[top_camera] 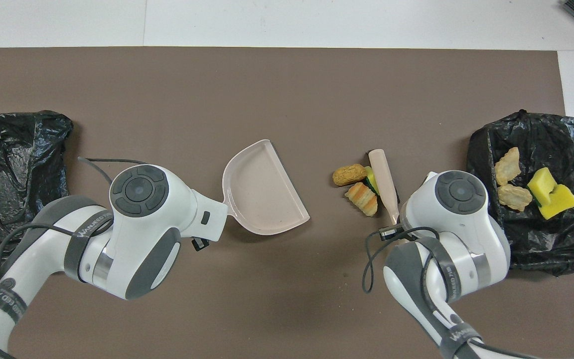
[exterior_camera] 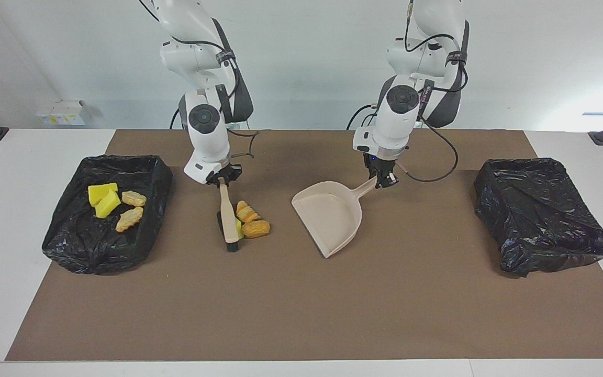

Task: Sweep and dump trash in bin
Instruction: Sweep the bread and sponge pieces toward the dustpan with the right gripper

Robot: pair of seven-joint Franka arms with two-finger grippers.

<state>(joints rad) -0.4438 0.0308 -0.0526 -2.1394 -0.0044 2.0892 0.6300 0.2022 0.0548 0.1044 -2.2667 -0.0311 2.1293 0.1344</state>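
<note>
In the facing view, a wooden-handled brush (exterior_camera: 226,217) is held at its handle tip by the right gripper (exterior_camera: 221,179), whose jaws are closed on it; its long axis runs away from the robots, with the dark bristle end resting on the brown mat (exterior_camera: 301,293) of the bench. Three scraps of trash are bunched against the brush on the side toward the dustpan: a yellow sponge chunk with a green side (exterior_camera: 238,228), a striped bread-like lump (exterior_camera: 246,212) and a tan ridged lump (exterior_camera: 256,228). The beige dustpan (exterior_camera: 330,215) is held by its handle in the closed jaws of the left gripper (exterior_camera: 383,180), its open mouth pointing mostly sideways, toward the brush. Two black-lined bins are seen: one (exterior_camera: 105,246) at the right arm's end holds two yellow sponge chunks (exterior_camera: 103,200) and two tan lumps (exterior_camera: 130,211); the other (exterior_camera: 542,220) lies at the left arm's end. In the overhead view, the brush (top_camera: 384,184) is seen slanted, with the three scraps (top_camera: 359,187) lying between it and the dustpan (top_camera: 262,189), apart from the pan.
</note>
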